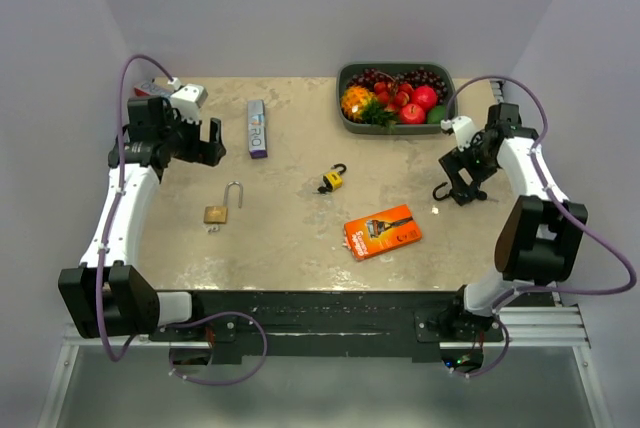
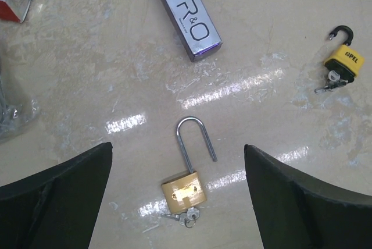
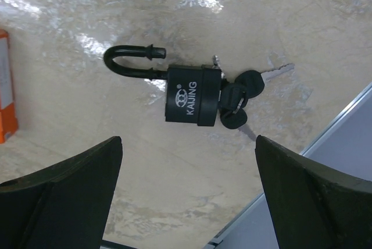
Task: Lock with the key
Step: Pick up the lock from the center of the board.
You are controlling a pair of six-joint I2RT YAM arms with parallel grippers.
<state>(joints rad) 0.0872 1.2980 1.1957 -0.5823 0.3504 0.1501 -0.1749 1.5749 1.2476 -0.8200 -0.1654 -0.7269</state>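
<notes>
A brass padlock (image 1: 217,213) lies on the table at the left with its long shackle open and small keys (image 2: 186,219) in its base; it also shows in the left wrist view (image 2: 183,194). My left gripper (image 1: 200,141) is open and empty, above and behind it (image 2: 178,146). A yellow padlock (image 1: 331,180) with an open black shackle and a key lies mid-table (image 2: 344,63). A black padlock (image 3: 192,95) with an open shackle and black-headed keys (image 3: 238,95) lies at the right (image 1: 441,191). My right gripper (image 1: 462,184) is open and empty just above it (image 3: 189,138).
A dark tray (image 1: 397,131) of fruit stands at the back right. An orange razor box (image 1: 382,232) lies front of centre. A purple-and-white R&O box (image 1: 257,128) lies at the back left (image 2: 189,13). The table's right edge (image 3: 325,173) runs close to the black padlock.
</notes>
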